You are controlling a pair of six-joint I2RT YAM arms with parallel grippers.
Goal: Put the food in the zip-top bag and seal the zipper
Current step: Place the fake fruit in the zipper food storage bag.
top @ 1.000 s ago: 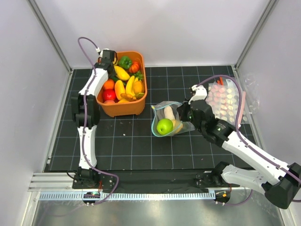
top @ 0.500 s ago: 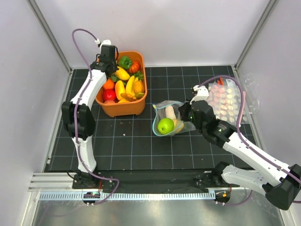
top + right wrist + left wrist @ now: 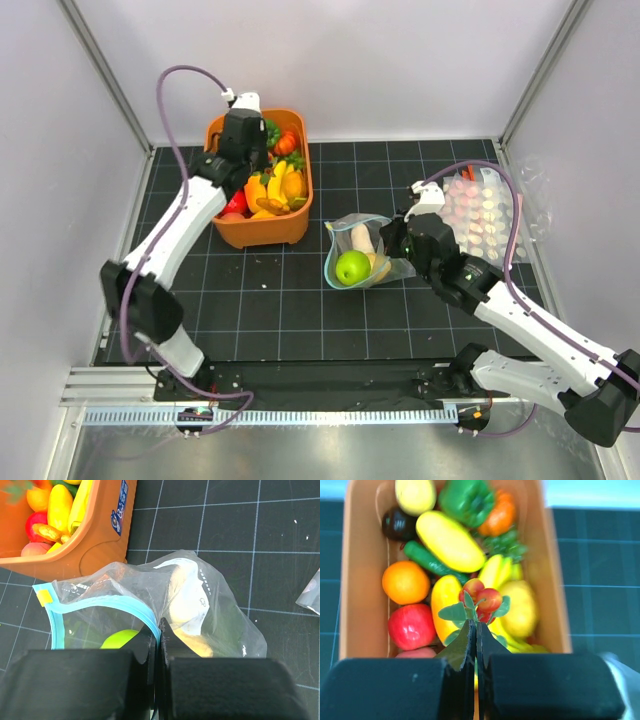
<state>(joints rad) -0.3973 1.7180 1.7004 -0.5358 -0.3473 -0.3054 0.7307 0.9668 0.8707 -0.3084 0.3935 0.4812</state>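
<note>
Orange basket [image 3: 555, 580] of toy produce sits beneath the left gripper [image 3: 475, 630], pinched closed on a cherry sprig [image 3: 481, 597]. Beside it on the surface [image 3: 280, 300], the right gripper [image 3: 159, 627] clamps the zipper [image 3: 100, 602] of the zip-top bag [image 3: 200, 595] holding a green apple [image 3: 351, 268] and white radish [image 3: 359, 240]; pink-dotted packs [image 3: 480, 215] lie behind.

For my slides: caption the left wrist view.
Left gripper, jaws shut on a leafy red fruit sprig, above the orange basket.

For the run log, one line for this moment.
left gripper: shut on cherries over basket | right gripper: shut on bag rim
</note>
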